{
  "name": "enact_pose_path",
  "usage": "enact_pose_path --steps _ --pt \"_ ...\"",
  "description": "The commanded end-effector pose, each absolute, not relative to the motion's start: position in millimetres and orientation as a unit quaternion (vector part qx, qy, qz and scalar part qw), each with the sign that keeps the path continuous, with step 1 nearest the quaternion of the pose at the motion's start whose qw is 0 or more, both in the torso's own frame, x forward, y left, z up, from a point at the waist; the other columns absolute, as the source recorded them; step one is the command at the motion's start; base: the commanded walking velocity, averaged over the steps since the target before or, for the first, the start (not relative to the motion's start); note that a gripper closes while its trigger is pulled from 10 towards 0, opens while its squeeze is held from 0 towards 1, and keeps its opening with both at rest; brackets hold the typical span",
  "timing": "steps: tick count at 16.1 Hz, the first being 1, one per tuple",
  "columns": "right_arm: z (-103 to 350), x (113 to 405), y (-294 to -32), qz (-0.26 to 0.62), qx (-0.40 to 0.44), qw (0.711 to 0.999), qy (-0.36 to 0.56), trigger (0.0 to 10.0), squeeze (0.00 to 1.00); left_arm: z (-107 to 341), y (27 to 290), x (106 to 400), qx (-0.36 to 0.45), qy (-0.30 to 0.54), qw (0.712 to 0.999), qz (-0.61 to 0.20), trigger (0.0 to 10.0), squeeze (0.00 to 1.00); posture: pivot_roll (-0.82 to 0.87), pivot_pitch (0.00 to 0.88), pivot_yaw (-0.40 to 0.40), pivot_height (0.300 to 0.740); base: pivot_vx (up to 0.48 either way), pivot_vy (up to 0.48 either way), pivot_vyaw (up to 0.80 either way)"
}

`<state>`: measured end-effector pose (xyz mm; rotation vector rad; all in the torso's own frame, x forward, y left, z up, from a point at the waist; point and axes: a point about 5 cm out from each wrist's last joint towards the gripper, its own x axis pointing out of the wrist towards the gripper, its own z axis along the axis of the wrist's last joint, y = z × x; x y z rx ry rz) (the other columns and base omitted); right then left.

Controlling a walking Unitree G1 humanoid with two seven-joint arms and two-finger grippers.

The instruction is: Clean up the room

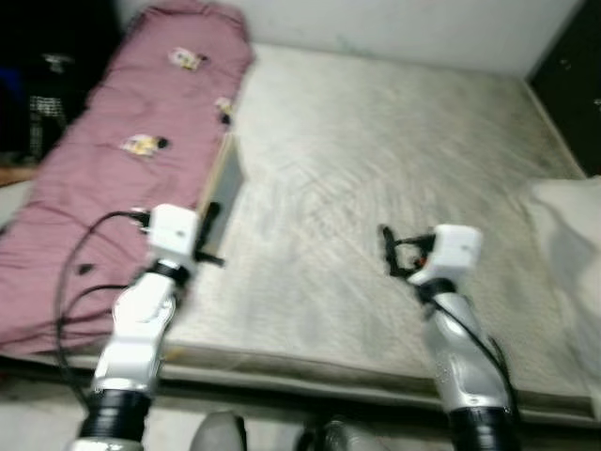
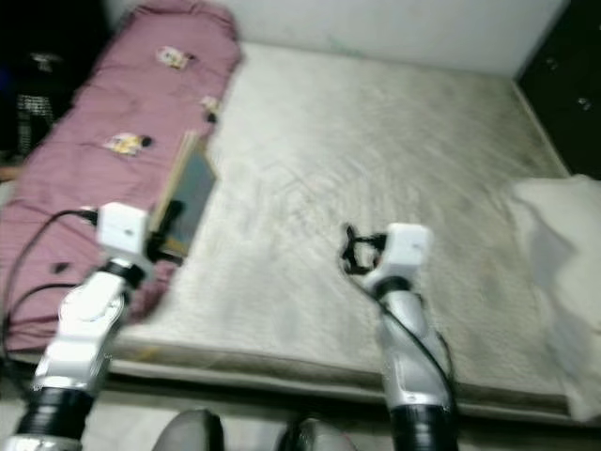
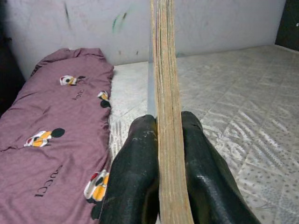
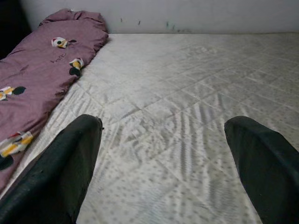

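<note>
The left tool [image 3: 163,177] pinches a book edge-on between its two black fingers [image 3: 133,177], holding it upright above the near left part of the bare mattress [image 1: 376,160], just beside the pink quilt [image 1: 122,150]. In the right eye view the book [image 2: 186,197] shows a greyish face with pale page edges and leans away from the robot. The quilt, printed with small cartoon figures, lies in a long roll along the left side of the bed, up to the white wall [image 3: 93,23]. The right tool [image 4: 163,154] is spread wide and holds nothing; it hovers over the middle of the mattress, well apart from the book. A white, crumpled cloth [image 1: 573,244] lies at the right edge of the bed.
</note>
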<state>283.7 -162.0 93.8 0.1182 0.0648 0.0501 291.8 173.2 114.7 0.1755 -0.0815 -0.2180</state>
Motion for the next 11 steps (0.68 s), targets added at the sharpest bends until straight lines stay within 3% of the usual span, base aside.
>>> enact_pose_path --steps 1,11 --pt "97.4 283.2 -170.1 0.014 0.049 0.998 0.024 10.0 0.0 126.0 166.3 294.2 0.085 -0.067 0.987 -0.118 10.0 0.0 0.03 0.096 -0.032 0.74 0.0 -0.364 0.0" --pt "97.5 284.0 -170.9 0.02 0.033 0.999 0.023 10.0 0.0 125.6 163.7 294.8 0.08 -0.069 0.988 -0.117 10.0 0.0 0.03 0.096 -0.04 0.74 0.0 -0.392 0.0"
